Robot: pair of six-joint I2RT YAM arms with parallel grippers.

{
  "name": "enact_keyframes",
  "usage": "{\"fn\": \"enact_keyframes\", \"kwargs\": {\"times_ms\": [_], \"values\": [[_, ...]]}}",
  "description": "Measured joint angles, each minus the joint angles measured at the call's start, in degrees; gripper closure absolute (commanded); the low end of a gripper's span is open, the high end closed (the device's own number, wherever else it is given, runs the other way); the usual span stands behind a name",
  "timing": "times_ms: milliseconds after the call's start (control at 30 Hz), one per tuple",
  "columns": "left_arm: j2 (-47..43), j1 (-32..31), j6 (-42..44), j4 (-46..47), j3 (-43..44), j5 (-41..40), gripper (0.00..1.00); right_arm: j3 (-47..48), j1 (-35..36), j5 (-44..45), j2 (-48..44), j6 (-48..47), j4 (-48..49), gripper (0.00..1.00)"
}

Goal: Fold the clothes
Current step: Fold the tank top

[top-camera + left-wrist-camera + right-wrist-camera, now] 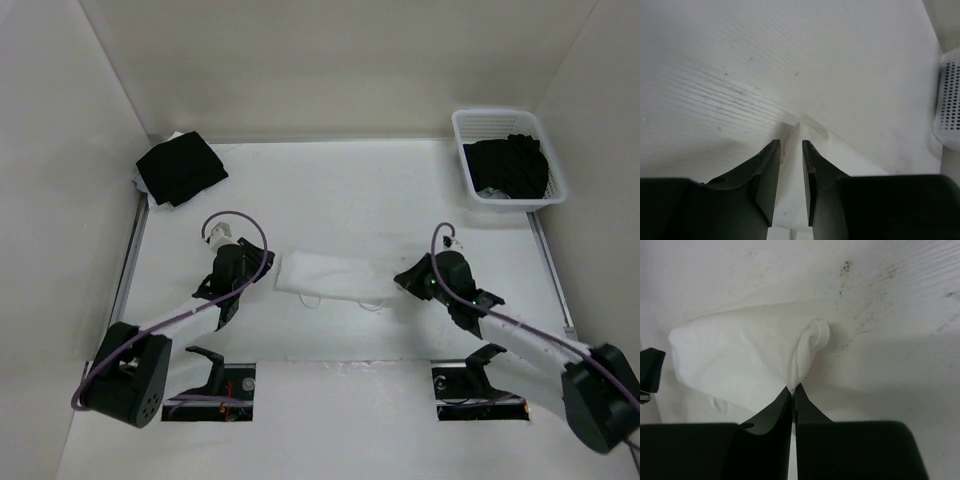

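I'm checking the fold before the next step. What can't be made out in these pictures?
- Left wrist view: whether the left tool pinches the white top or merely straddles it; fabric shows in the gap, but contact is unclear.
- Top view: how many black garments lie in the basket; they are piled together.
- Right wrist view: the top's near edge, hidden behind the right tool shut on it.

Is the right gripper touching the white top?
Touching. The right wrist view shows the right gripper shut on a pinch of the white top, with fabric drawn up to its tips.
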Motion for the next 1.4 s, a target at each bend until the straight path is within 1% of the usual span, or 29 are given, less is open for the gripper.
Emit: {"fn": "enact_keyframes", "kwargs": {"times_ms": [133, 167, 233, 300, 400, 533, 800, 867, 1000, 1033, 1067, 1100, 1167, 1233, 1267, 1300, 1400], "values": [[-7.02, -3.17, 0.02, -2.29, -0.02, 0.22, 0.77, 0.70, 0.09, 3.37, -15.78, -0.52, -10.62, 0.94], [-8.50, -3.87, 0.02, -2.75, -0.07, 0.26, 0.77, 1.36, 0.31, 4.02, -18.23, -0.57, -13.38, 0.94], [-10.86, -4.81, 0.02, -3.63, -0.39, 0.44, 0.77, 3.87, 1.62, 5.90, -21.35, -0.79, -19.15, 0.93], [-12.66, -5.16, 0.02, -5.01, -0.85, 0.68, 0.77, 7.48, 4.37, 7.76, -20.72, -0.92, -23.41, 0.92], [-14.45, -5.53, 0.00, -6.84, -1.55, 0.94, 0.77, 14.27, 10.12, 10.54, -15.04, -1.01, -27.36, 0.91], [-16.81, -6.58, -0.04, -8.48, -2.40, 1.44, 0.76, 24.24, 16.15, 13.27, -2.34, -1.14, -29.27, 0.92], [-19.58, -7.65, -0.07, -8.55, -3.32, 2.69, 0.75, 41.29, 18.12, 14.78, 20.31, -0.92, -31.04, 0.92], [-19.82, -7.61, -0.09, -8.44, -3.85, 3.17, 0.75, 45.55, 18.69, 14.75, 25.27, -0.68, -30.93, 0.90], [-20.44, -7.26, -0.09, -8.22, -4.74, 4.35, 0.75, 53.02, 20.11, 14.23, 35.23, 0.44, -30.42, 0.69], [-20.68, -7.21, -0.09, -8.20, -4.74, 4.55, 0.75, 54.60, 20.61, 13.99, 37.55, 0.72, -30.29, 0.62], [-21.07, -7.19, -0.07, -8.13, -4.74, 4.70, 0.75, 55.54, 21.05, 13.84, 39.19, 1.01, -29.99, 0.53], [-21.49, -7.21, -0.07, -8.15, -4.74, 4.81, 0.75, 56.06, 21.59, 13.81, 40.41, 1.14, -29.49, 0.49], [-22.16, -7.39, -0.04, -8.15, -4.74, 4.85, 0.75, 55.93, 22.60, 13.70, 40.79, 1.31, -28.83, 0.45], [-22.32, -8.28, 0.00, -8.15, -4.61, 4.61, 0.75, 54.34, 23.39, 13.73, 38.86, 1.18, -26.40, 0.47], [-21.99, -9.16, 0.00, -8.17, -4.35, 4.46, 0.75, 52.89, 23.67, 13.79, 37.05, 1.16, -25.11, 0.51], [-21.38, -10.21, 0.02, -8.15, -3.93, 4.26, 0.75, 50.56, 23.91, 13.81, 34.25, 1.05, -23.26, 0.59], [-16.85, -14.82, 0.24, -7.23, -1.16, 2.84, 0.75, 42.14, 23.78, 13.99, 24.24, 0.57, -18.27, 0.88]]}}
